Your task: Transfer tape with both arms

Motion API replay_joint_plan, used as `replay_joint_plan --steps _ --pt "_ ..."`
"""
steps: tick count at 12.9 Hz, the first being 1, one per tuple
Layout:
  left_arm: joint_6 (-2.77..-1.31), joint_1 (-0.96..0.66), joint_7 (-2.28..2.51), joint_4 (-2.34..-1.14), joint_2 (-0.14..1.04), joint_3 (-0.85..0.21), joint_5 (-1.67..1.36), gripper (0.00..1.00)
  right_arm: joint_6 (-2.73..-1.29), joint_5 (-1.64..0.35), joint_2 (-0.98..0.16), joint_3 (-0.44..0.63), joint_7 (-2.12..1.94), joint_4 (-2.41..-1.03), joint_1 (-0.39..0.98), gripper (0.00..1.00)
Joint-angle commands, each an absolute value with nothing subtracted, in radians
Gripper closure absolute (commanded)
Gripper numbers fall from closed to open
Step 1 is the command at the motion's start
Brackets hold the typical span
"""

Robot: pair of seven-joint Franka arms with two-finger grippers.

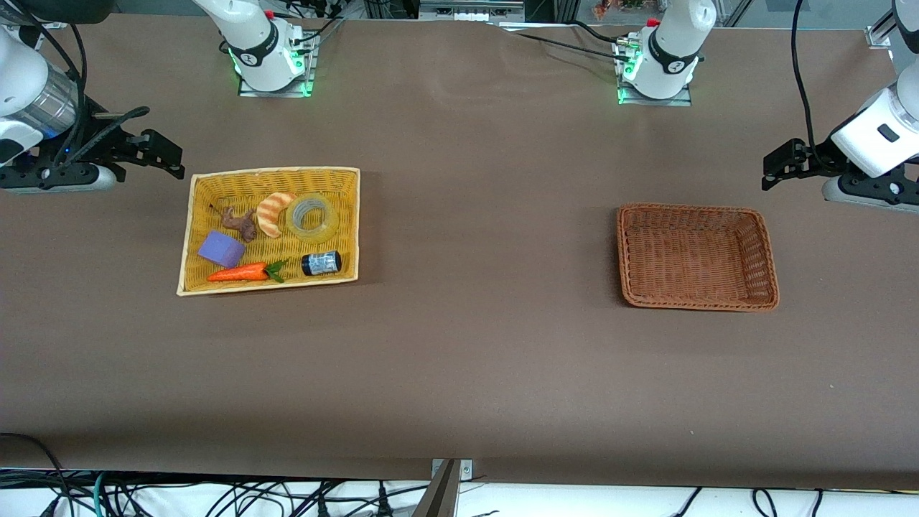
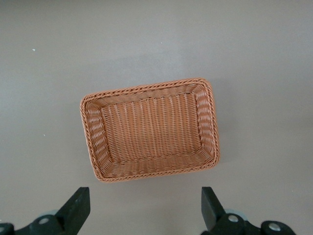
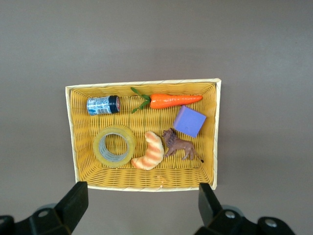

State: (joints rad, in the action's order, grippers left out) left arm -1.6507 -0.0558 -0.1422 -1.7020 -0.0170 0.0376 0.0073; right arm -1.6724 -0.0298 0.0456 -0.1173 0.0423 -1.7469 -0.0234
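Tape (image 1: 312,217) in yellow basket (image 1: 344,215), croissant (image 1: 274,213) touching, can (image 1: 321,263) near

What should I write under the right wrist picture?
Open right gripper above a yellow basket holding the tape.

Robotics lab, tabletop test bench; two white arms (image 1: 262,43) (image 1: 671,54) are bolted on metal plates along one edge of a wide table (image 1: 474,359) under a plain brown cover; green status lights glow at both bases; black cables (image 1: 215,495) lie loose on the floor below the table edge nearest the front camera; aluminium framing shows at the edge where the bases stand; a yellow basket (image 1: 188,237) of toy props and a brown basket (image 1: 623,244) sit as test fixtures.
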Motion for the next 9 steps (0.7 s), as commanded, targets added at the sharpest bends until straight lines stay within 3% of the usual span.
replay_joint_plan --steps 1,6,9 --pt "-1.632 -0.054 -0.152 -1.683 -0.017 0.04 0.002 0.0 -1.66 -0.02 0.044 -0.12 0.029 -1.743 -0.021 0.0" --pt "-1.632 -0.054 -0.152 -1.683 -0.017 0.04 0.002 0.0 -1.666 -0.02 0.037 -0.133 0.031 -1.75 -0.021 0.0" --pt "-1.632 -0.054 -0.152 -1.683 -0.017 0.04 0.002 0.0 -1.745 -0.02 0.008 -0.179 0.051 -1.808 -0.02 0.0"
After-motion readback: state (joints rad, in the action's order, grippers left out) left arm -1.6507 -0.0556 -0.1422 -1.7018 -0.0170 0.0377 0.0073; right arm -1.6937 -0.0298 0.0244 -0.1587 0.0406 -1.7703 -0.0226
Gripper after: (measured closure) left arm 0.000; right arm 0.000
